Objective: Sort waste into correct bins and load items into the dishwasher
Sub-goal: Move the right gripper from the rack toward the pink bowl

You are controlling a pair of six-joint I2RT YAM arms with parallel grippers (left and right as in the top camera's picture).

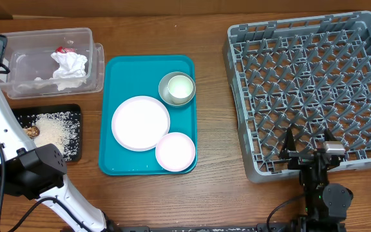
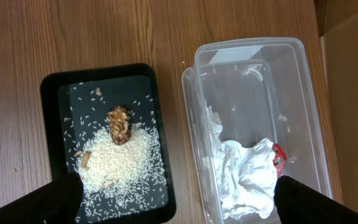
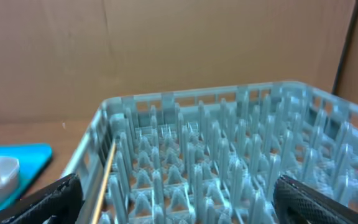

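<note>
The plate (image 1: 140,122), dish (image 1: 175,152) and cup (image 1: 180,87) lay on the teal tray (image 1: 118,71). The left fingers (image 2: 61,199) and right fingers (image 3: 316,199) stood wide and empty. The best move was to pinch the dish's rim and stand it between the rack (image 1: 301,19) pegs.

The dish rack (image 1: 314,90) is grey lattice; the big tray (image 1: 124,74) teal; plate (image 1: 140,122), dish (image 1: 175,152) and cup (image 1: 180,87) white; the bowl (image 1: 162,89) silvery. On the black tray (image 2: 50,93) the rice (image 2: 123,162) is white, the food chunk (image 2: 119,124) brown; napkin (image 2: 247,177) white, wrapper (image 2: 278,155) red, tub (image 2: 247,81) clear.
</note>
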